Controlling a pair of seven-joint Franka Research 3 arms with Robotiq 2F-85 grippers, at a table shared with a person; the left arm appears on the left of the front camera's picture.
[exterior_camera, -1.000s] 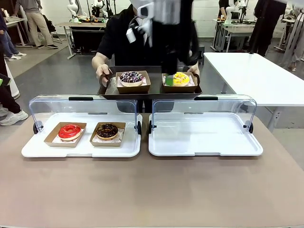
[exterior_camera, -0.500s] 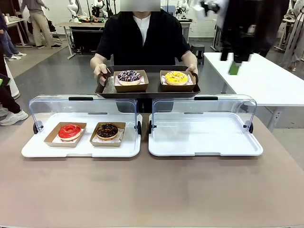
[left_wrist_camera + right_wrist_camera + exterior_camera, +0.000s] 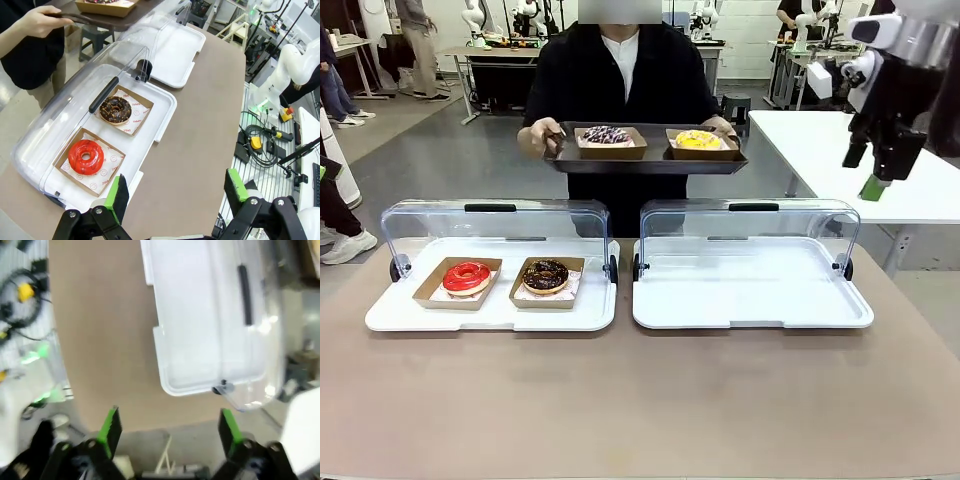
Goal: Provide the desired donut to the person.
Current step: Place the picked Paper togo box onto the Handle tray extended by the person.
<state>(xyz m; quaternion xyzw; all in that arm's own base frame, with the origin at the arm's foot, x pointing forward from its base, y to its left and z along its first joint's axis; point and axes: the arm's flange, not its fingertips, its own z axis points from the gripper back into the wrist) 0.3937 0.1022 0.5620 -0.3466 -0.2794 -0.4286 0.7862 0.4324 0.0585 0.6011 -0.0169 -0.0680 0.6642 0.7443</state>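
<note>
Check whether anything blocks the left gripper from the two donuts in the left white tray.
Nothing visible does: the clear hinged lid is swung back, leaving the red glazed donut and chocolate sprinkled donut exposed below the open left gripper.

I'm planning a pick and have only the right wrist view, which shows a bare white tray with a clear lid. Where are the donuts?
Observer: Two sit in cardboard boats on the other white tray, on the robot's left: a red-glazed donut and a chocolate donut.
Operator: Is that tray's cover down over them?
Observer: No, its clear lid is swung back toward the person, so both donuts lie uncovered.
Operator: Is the person holding anything?
Observer: Yes, a dark serving tray held in both hands, carrying a purple sprinkled donut and a yellow donut.
</note>
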